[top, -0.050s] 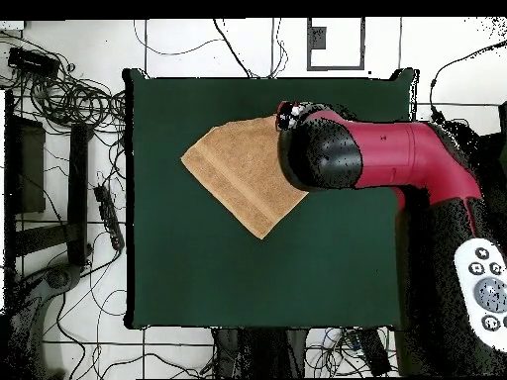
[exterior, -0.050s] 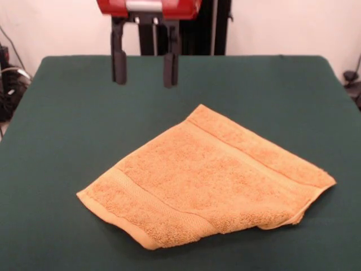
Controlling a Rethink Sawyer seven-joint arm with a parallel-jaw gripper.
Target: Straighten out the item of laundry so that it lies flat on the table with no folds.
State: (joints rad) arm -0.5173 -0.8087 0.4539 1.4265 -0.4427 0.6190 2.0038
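Towel [exterior, -0.050s: 214, 180] lies below open gripper [exterior, -0.050s: 145, 70]

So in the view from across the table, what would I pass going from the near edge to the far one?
The orange towel, with the open gripper hanging high above the table's near part → bare green table.

We see the bench [top, -0.050s: 228, 277], dark green, with the orange-tan towel [top, -0.050s: 238, 173] lying on its upper half, turned cornerwise like a diamond. A woven band runs along the towel's lower-left edge. The red and black arm [top, -0.050s: 396, 158] reaches in from the right of the towel, and its rounded black end covers the towel's right-hand part. Left of the bench, cables [top, -0.050s: 74, 99] lie tangled on the floor.
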